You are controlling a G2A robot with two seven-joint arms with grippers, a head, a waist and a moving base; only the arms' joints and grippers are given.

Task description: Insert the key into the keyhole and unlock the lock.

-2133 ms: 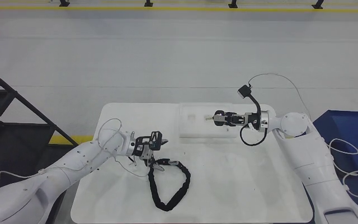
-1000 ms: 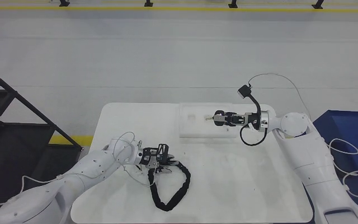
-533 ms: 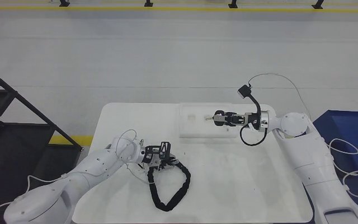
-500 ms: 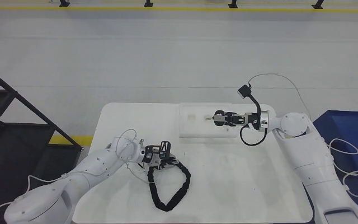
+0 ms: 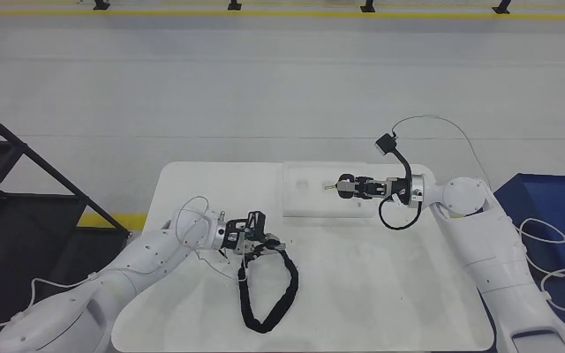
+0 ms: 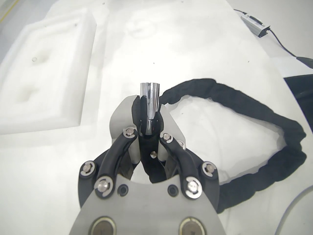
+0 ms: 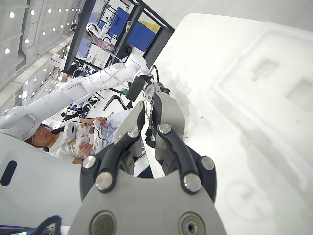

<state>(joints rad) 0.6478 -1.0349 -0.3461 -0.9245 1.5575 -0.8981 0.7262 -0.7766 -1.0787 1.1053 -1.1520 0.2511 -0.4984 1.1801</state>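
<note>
Left gripper: closing tight on the lock, gripping its chrome cylinder; chain lying looped on the table.
Right gripper: pinching the key over the tray, well apart from the lock.
Count: one lock, one key, one tray.
Obscured: keyhole hard to make out; fingers covering the key's head.

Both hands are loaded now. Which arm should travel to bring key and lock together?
Left, probably. The right hand holds the key over the foam tray and keeps still, while the left hand grips the lock cylinder and is already moving it, the chain trailing on the table.
</note>
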